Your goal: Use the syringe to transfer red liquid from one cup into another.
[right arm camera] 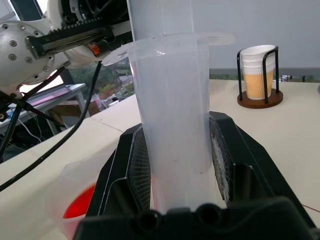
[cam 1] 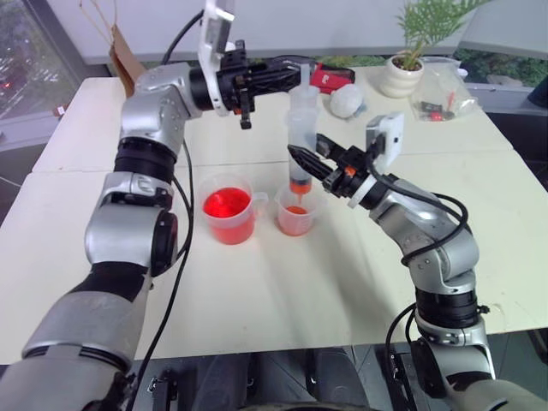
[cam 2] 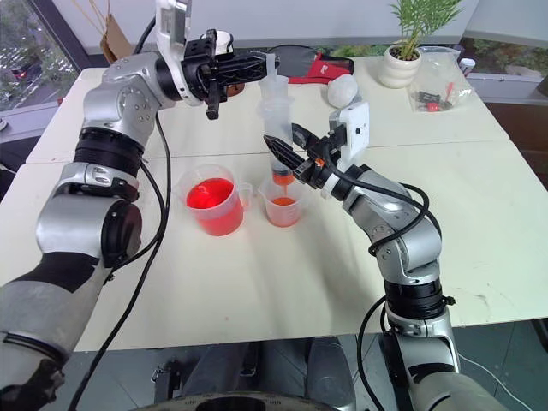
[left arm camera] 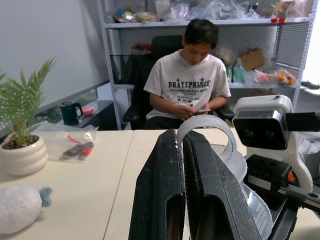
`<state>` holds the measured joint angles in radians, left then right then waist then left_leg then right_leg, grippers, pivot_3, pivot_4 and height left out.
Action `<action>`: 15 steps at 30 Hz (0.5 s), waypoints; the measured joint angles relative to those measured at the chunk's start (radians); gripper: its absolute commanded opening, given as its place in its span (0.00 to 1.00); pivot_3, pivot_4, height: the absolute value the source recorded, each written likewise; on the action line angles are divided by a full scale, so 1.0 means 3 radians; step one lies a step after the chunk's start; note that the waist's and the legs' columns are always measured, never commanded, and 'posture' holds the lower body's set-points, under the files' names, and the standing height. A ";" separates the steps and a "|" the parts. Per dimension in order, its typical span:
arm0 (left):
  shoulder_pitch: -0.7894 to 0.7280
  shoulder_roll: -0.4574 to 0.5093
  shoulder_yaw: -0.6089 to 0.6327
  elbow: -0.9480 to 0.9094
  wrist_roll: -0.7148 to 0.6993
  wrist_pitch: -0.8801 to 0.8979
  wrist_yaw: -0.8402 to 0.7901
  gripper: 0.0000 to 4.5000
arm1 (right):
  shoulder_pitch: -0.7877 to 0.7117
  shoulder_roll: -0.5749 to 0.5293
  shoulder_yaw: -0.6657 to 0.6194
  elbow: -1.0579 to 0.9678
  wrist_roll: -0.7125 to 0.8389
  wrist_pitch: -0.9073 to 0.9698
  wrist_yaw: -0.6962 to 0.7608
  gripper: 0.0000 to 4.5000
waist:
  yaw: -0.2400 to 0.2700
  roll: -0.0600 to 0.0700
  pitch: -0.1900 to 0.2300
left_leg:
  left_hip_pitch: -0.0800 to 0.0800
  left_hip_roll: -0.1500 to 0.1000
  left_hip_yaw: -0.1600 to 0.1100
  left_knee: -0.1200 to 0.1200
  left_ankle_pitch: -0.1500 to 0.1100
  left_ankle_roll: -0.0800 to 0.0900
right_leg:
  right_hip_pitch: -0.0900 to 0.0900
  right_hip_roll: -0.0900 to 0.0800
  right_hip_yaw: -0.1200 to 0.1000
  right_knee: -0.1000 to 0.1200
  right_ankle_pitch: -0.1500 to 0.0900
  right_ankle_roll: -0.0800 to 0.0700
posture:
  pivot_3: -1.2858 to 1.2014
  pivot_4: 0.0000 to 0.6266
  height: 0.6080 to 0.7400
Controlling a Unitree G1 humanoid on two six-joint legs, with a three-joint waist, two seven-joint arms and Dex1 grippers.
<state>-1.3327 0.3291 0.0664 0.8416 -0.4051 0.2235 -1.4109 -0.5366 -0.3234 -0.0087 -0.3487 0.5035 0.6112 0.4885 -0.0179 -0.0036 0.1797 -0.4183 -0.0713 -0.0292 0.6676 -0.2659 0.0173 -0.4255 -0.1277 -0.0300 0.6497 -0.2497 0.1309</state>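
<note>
Two grippers are sharing the syringe [cam 1: 301, 128] in the head view: the right gripper [cam 1: 301, 157] is clamping its barrel upright over the smaller cup [cam 1: 296, 214], beside the red beaker [cam 1: 228, 208]. In the left wrist view, the left gripper [left arm camera: 186, 145] is pinching the plunger top. In the right wrist view, the barrel is sitting between its fingers [right arm camera: 131, 172].

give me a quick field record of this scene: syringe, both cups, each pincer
syringe: upright, tip over the smaller cup, some red liquid in its lower barrel
larger beaker: on the table, vivid red inside
smaller cup: beside the beaker, pale orange-red inside
right pincer: shut on the syringe barrel
left pincer: shut at the plunger top
table: pale, bears both cups
</note>
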 measured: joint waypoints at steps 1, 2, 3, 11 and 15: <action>0.0039 -0.0007 0.0002 -0.0036 0.0000 0.0011 0.0018 0.02 | 0.0000 -0.0007 0.0000 0.0000 0.0000 0.0020 -0.0003 0.29 | 0.0002 0.0000 0.0000 | 0.0000 0.0000 0.0000 0.0000 0.0000 0.0000 | 0.0000 0.0000 0.0000 0.0000 0.0000 0.0000 | 0.52 0.24 1.00; 0.0081 -0.0017 0.0006 -0.0076 0.0000 0.0016 0.0042 0.02 | 0.0000 -0.0010 0.0001 0.0000 0.0000 0.0045 -0.0004 0.29 | 0.0003 0.0000 0.0000 | 0.0000 0.0000 0.0000 0.0000 0.0000 0.0000 | 0.0000 0.0000 0.0000 0.0000 0.0000 0.0000 | 0.52 0.24 1.00; 0.0125 -0.0029 0.0009 -0.0131 0.0001 0.0026 0.0069 0.02 | 0.0000 -0.0013 0.0001 0.0000 0.0000 0.0064 -0.0007 0.29 | 0.0005 0.0000 0.0000 | 0.0000 0.0000 0.0000 0.0001 0.0000 0.0000 | 0.0000 0.0000 0.0000 0.0000 0.0000 0.0000 | 0.52 0.24 1.00; 0.0359 -0.0129 0.0009 -0.0395 0.0013 0.0019 0.0203 0.02 | -0.0017 -0.0051 -0.0003 0.0000 0.0002 0.0132 -0.0008 0.29 | 0.0005 0.0000 0.0000 | 0.0000 0.0000 0.0000 0.0001 0.0000 0.0000 | 0.0000 0.0000 0.0000 0.0000 0.0000 0.0000 | 0.52 0.24 1.00; 0.0413 -0.0163 0.0008 -0.0474 0.0016 0.0007 0.0249 0.02 | -0.0085 -0.0067 -0.0011 0.0000 0.0003 0.0183 -0.0029 0.29 | 0.0006 0.0000 0.0000 | 0.0000 0.0000 0.0000 0.0001 0.0000 0.0000 | 0.0000 0.0000 0.0000 0.0000 0.0000 0.0000 | 0.52 0.24 1.00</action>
<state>-1.2089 0.2800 0.0689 0.6992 -0.4002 0.2255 -1.3363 -0.5621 -0.3435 -0.0120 -0.3486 0.5044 0.6661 0.4800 -0.0160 -0.0037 0.1797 -0.4183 -0.0714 -0.0292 0.6679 -0.2659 0.0173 -0.4254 -0.1278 -0.0300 0.6496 -0.2497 0.1309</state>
